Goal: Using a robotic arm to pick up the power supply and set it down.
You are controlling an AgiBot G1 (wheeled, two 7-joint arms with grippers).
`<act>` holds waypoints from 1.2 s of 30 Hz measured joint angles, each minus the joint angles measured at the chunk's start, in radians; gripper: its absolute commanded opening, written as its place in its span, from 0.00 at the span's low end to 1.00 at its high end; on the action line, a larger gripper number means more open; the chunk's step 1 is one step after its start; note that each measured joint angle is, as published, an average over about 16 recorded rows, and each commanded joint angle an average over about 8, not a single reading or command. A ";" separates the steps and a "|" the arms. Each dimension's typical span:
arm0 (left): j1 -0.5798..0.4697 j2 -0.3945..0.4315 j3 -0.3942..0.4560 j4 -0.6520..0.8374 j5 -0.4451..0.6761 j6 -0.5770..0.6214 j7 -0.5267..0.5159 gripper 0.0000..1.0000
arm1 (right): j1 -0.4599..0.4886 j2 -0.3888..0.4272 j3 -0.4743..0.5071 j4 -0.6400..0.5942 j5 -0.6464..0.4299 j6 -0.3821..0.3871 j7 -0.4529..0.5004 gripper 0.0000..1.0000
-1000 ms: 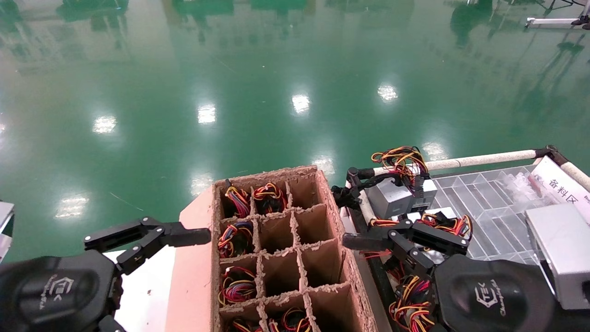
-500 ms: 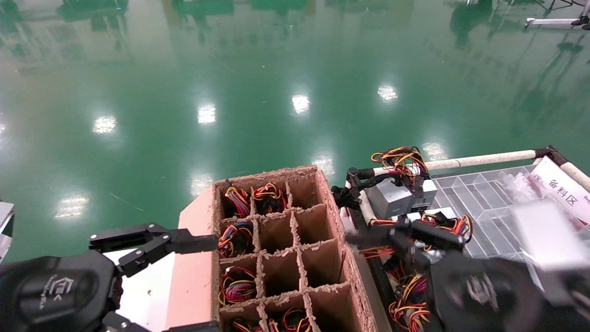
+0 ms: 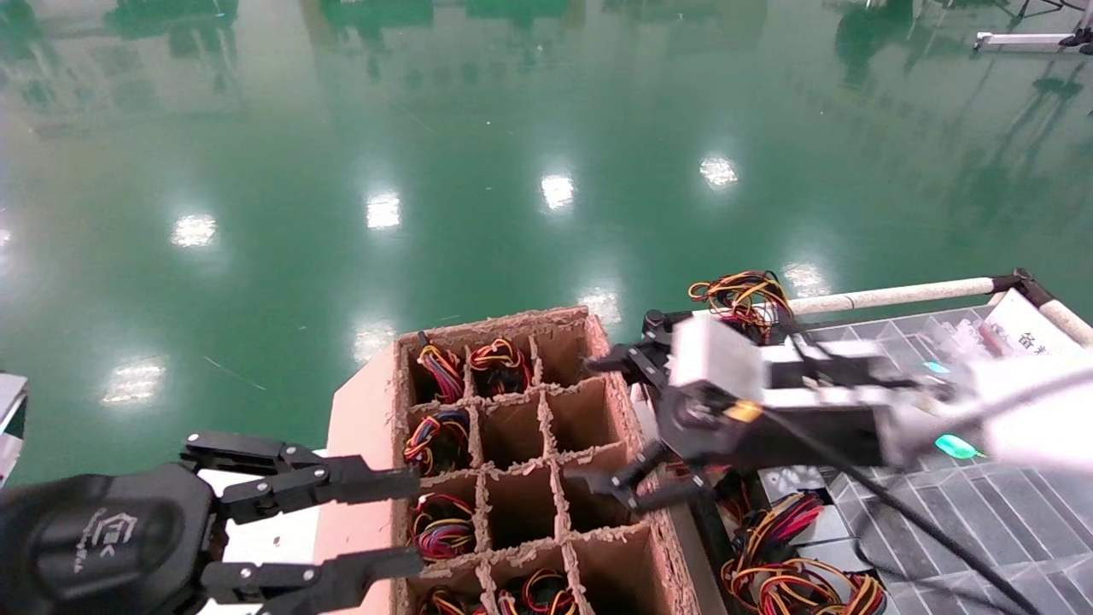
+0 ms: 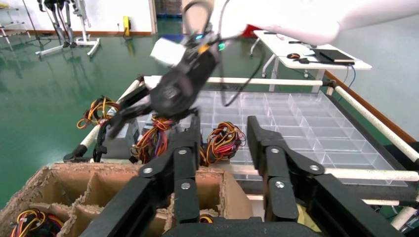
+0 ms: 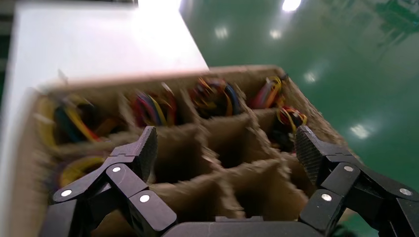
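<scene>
Head view, power supplies: we see their coiled wire bundles (image 3: 441,527) sitting in the cells of the divided cardboard box (image 3: 589,337); more grey units with wires lie beside the box on the clear tray (image 3: 982,504) to our right.
Right gripper (image 3: 616,425): our jaws are spread wide and empty, hovering over the box's right-hand cells, which look vacant.
Left gripper (image 3: 410,523): fingers parted, holding nothing, at the box's left edge near a filled cell.
Right wrist view: we look down into the compartments, fingertips (image 5: 148,145) apart above the dividers.
Progress: we judge no supply is gripped yet; picking, lifting and setting down all remain.
</scene>
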 measured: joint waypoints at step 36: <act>0.000 0.000 0.000 0.000 0.000 0.000 0.000 0.48 | 0.161 -0.396 -0.108 -0.535 -0.078 0.447 -0.436 0.36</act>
